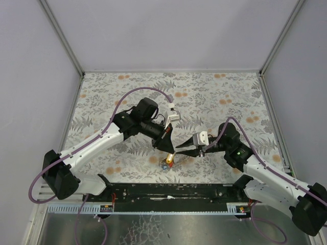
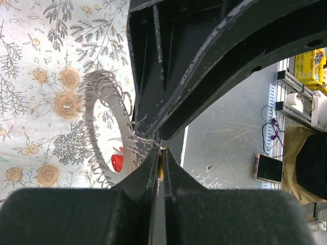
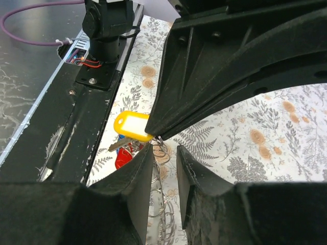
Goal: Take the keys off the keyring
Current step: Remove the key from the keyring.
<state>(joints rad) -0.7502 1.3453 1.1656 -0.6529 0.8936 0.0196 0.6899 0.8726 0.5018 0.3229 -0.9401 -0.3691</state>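
Note:
The keyring (image 2: 104, 132), a grey coiled ring, hangs between my two grippers high above the floral mat. My left gripper (image 2: 162, 153) is shut on the yellow tag (image 3: 132, 126) of the keys. A red key head (image 2: 117, 162) shows through the ring. In the right wrist view a silver key (image 3: 118, 146) and the red head (image 3: 122, 159) hang under the tag. My right gripper (image 3: 164, 158) is open, its jaws either side of the ring's wire (image 3: 161, 209). In the top view both grippers, left (image 1: 168, 148) and right (image 1: 180, 149), meet tip to tip above the keys (image 1: 168, 162).
The floral mat (image 1: 204, 97) covers the table. The black base rail (image 1: 168, 191) runs along the near edge, close below the keys. White walls stand on the left, back and right.

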